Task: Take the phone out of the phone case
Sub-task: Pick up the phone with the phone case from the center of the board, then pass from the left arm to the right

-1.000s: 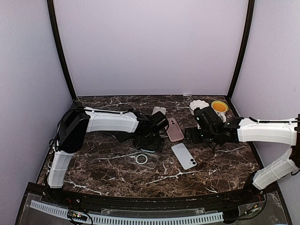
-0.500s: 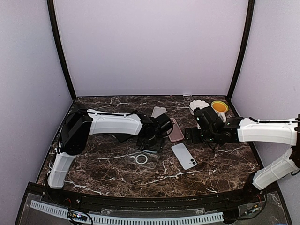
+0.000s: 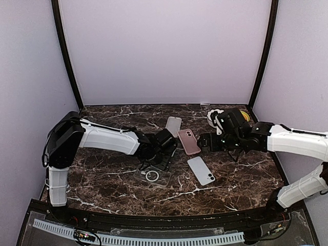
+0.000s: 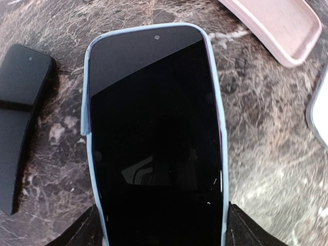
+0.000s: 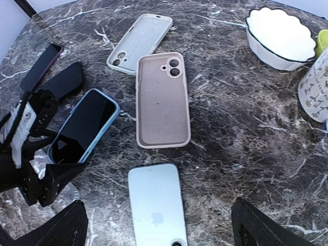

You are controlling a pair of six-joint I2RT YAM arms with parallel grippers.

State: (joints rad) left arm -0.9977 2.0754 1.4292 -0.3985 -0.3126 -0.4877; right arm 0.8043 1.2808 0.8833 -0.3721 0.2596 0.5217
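Marble table (dark, veined) bears pink case, white phone, bowl.

Three empty cases: pink case, white case, clear case. Cased phone, one; bare phone, one.

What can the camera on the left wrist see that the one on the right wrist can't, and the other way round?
Only the left wrist: the blue-cased phone fills the picture, close enough to show a small dot above its screen. Only the right wrist: the white bowl, the grey case and the patterned cup. Both: that phone and the pink case.
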